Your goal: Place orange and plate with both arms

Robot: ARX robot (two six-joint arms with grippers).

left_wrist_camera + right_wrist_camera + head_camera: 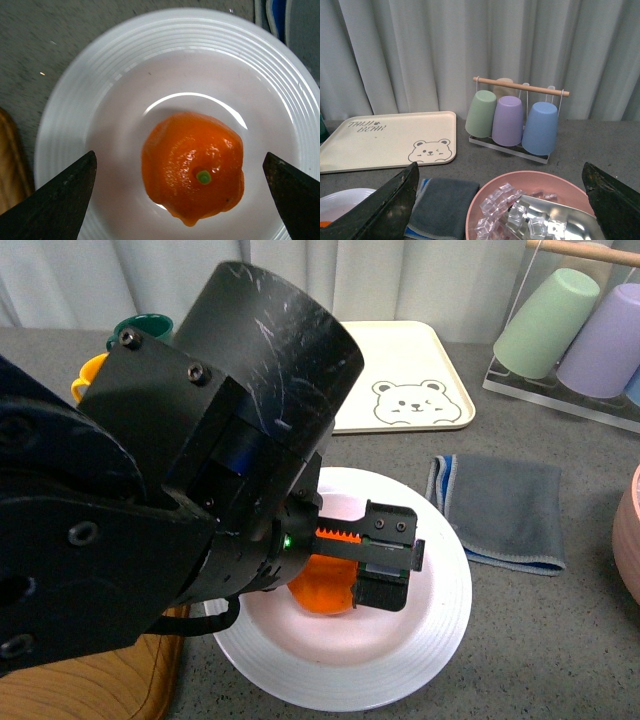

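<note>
Down around the orange (192,167), which sits mid-plate (125,65) on the tabletop (560,640), left hand (388,558) is spread wide and empty. Orange looks placed; next likely a straight lift away. Right hand (500,210) also wide, empty.

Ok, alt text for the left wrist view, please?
An orange sits stem spot up in the well of a white ridged plate on a grey table. The open left end effector is down around it, its dark fingers wide of the fruit on both sides.
</note>
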